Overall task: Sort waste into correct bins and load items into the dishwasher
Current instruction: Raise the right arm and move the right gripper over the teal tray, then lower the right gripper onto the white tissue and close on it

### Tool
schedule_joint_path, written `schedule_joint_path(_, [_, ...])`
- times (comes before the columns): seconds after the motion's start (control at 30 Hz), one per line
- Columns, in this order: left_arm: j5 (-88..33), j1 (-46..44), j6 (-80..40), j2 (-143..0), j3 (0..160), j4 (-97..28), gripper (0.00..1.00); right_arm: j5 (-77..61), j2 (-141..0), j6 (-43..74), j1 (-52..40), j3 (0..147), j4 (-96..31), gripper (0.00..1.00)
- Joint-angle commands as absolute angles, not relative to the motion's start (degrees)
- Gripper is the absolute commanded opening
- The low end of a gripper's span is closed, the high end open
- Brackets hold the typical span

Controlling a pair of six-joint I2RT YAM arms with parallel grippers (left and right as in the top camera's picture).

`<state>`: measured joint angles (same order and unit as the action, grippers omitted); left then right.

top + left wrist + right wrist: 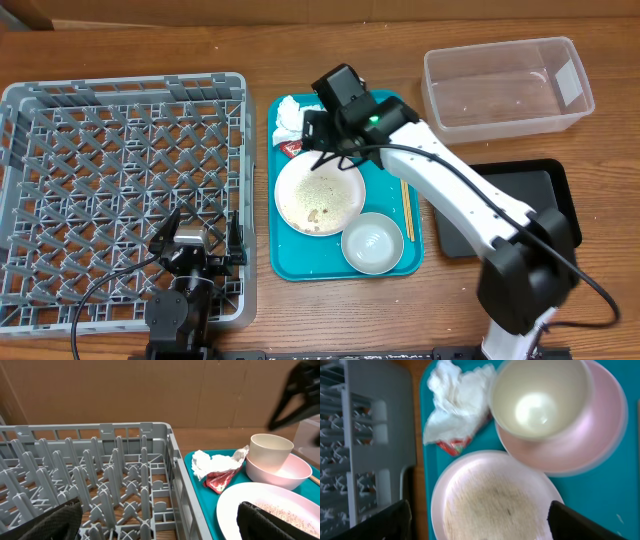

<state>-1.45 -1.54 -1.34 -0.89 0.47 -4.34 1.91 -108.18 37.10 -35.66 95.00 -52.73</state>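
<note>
A teal tray (290,255) holds a white plate (320,195) with food specks, a white bowl (372,243), wooden chopsticks (407,208), a crumpled white napkin (290,115) and a red wrapper (291,149). My right gripper (322,132) is open and empty, hovering over the tray's far end. Its wrist view shows the plate (495,500) between its fingers (485,525), with a small cup (537,397) in a pink bowl beyond, plus the napkin (457,400) and wrapper (455,446). My left gripper (195,245) is open and empty over the near right part of the grey rack (60,180).
A clear tub (505,85) stands at the back right. A black tray (540,190) lies to the right, partly under the right arm. The left wrist view shows rack pegs (120,475) between its fingers (160,527) and the rack wall beside the teal tray (200,485).
</note>
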Motion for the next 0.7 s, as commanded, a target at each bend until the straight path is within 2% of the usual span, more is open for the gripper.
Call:
schedule_joint_path(0.0, [-1.45,-2.28,-1.72,-0.36,0.27,-4.43,1.0,2.5,-100.99,42.28,-35.77,97.58,-58.7,0.99])
schedule_joint_path(0.2, [-1.45,-2.28,-1.72,-0.36,0.27,-4.43,1.0,-2.31,-99.13,46.72,-35.79,97.49,-75.9,1.0])
schedule_joint_path(0.3, [-1.45,-2.28,-1.72,-0.36,0.27,-4.45,1.0,-4.45,-99.13,46.72,-36.03,96.73,-79.22,1.0])
schedule_joint_path(0.47, [-1.45,-2.28,-1.72,-0.36,0.27,-4.45,1.0,-5.5,-99.13,46.72,-37.45,95.15,-79.57,0.97])
schedule_joint_path(0.67, [-1.45,-2.28,-1.72,-0.36,0.27,-4.43,1.0,-5.96,-99.18,46.52,-38.68,94.06,-73.8,0.97])
